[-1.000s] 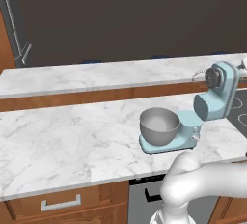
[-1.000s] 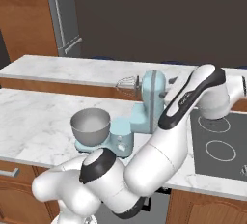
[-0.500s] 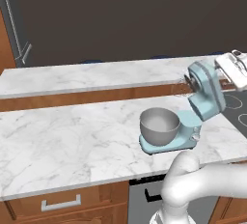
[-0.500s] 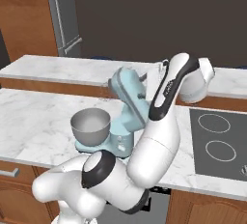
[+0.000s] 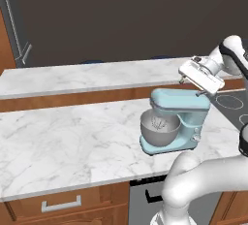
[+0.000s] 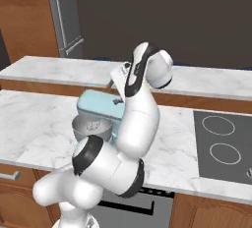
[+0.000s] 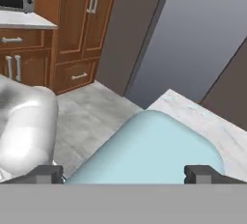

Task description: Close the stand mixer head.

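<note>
Head: the mixer head (image 5: 180, 101) lies nearly level over the bowl (image 5: 159, 129), the whisk down inside it; a second ago it stood tilted back with the whisk in the air, and half a second ago it was partway down.
Place: mixer near the right end of the near marble surface (image 5: 72, 141), just left of the cooktop (image 6: 224, 146); the head sits on its post above the flat base.
Gripper: the gripper (image 5: 197, 92) presses at the far right top of the head, hand angled down onto it; it has followed the head down from the raised position.
Jaws: apart, one tip (image 7: 46, 175) on each side of the pale blue top in the hand view, with nothing clamped between them.
Contact: touching or just above the head's top; the pictures do not settle which.
Meaning: the head looks almost fully lowered, so the closing seems all but done.
Next: probably a last small press to seat it, then a lift clear without dragging the head back up.
Risk: a push off to one side could slide the mixer along the surface.
</note>
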### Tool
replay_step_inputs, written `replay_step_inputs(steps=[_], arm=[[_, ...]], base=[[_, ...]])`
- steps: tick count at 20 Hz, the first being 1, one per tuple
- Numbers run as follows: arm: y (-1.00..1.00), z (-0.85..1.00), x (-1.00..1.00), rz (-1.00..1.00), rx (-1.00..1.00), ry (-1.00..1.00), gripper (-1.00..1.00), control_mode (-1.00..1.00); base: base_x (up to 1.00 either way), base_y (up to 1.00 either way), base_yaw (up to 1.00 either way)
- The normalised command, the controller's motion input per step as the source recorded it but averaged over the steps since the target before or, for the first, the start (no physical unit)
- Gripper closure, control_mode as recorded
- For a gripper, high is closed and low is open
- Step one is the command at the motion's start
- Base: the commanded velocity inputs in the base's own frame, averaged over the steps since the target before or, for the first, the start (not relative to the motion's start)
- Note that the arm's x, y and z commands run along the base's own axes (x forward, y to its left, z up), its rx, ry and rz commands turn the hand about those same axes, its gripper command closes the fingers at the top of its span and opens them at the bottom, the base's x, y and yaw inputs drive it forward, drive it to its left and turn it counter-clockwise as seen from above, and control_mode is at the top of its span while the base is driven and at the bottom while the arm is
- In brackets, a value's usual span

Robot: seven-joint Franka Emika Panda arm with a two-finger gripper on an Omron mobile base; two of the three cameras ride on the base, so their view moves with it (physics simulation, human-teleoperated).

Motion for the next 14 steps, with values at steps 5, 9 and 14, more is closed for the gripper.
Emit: replay_step_inputs(steps=[5, 9, 14], arm=[[0.98, 0.22, -0.2, 0.3, -0.34, -0.16, -1.0, -1.0], [0.6, 0.33, -0.51, 0.15, -0.3, -0.3, -1.0, -1.0], [0.11, 0.02, -0.23, 0.01, -0.06, -0.08, -1.0, -1.0]], base=[[0.0, 0.0, 0.0], [0.0, 0.0, 0.0], [0.0, 0.0, 0.0]])
